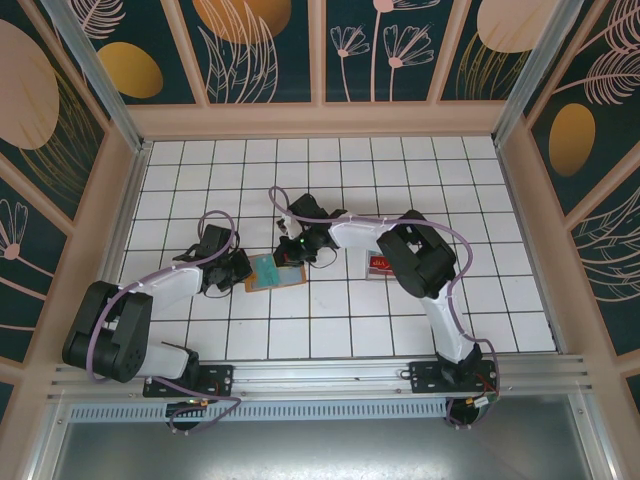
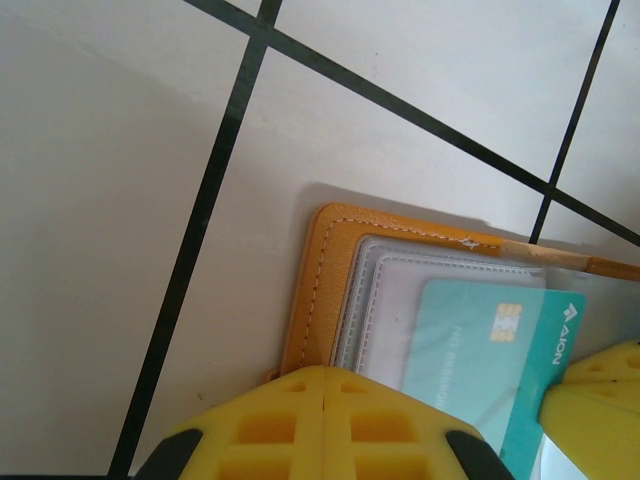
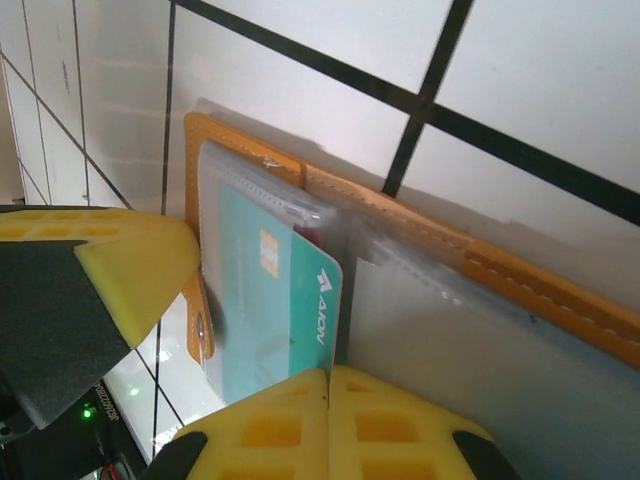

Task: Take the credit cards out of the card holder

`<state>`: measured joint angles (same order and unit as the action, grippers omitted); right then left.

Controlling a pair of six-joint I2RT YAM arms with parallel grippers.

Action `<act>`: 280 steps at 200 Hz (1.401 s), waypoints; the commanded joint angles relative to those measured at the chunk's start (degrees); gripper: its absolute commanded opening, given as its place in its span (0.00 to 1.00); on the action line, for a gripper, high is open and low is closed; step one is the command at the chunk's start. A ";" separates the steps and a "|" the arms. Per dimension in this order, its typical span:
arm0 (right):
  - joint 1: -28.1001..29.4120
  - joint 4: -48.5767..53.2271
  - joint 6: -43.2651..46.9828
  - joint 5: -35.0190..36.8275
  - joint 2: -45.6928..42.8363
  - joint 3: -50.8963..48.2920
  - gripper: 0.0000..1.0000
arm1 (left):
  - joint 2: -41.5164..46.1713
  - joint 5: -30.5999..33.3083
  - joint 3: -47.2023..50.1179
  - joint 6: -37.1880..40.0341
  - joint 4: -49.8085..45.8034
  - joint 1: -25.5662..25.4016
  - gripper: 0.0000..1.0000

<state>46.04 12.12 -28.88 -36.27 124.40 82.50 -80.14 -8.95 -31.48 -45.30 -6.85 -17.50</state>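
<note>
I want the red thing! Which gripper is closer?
Right. The right gripper is at the card holder on the side facing the red thing; the left gripper is across it.

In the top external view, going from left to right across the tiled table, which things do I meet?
Left gripper → open tan-orange leather-like card holder → small red rectangular item.

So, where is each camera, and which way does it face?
Top external: above and behind the robot, facing down on the table; left arm and right arm show.
Left wrist: on the left arm, facing the card holder; shut left pincer shows.
Right wrist: on the right arm, facing the same holder; shut right pincer shows.
Both wrist views share the teal card.
</note>
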 commanded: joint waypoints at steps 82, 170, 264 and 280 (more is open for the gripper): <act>-3.92 2.66 2.68 -1.61 -4.65 -4.33 0.00 | -1.10 -0.63 0.99 0.04 -3.34 -0.05 0.00; -6.01 4.75 4.15 -0.91 -9.04 -7.24 0.00 | -1.01 -0.72 0.56 0.42 -3.26 0.00 0.00; -10.81 16.57 12.49 4.98 -19.30 -6.90 0.00 | 2.43 -1.64 -3.37 1.00 -4.84 0.00 0.00; -10.88 21.59 16.04 8.37 -20.72 -4.61 0.00 | 3.53 -2.20 -4.54 1.16 -4.77 0.01 0.10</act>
<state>35.33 24.86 -19.18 -33.04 107.28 74.11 -78.98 -9.69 -33.26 -45.21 -9.76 -17.52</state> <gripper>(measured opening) 0.050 0.066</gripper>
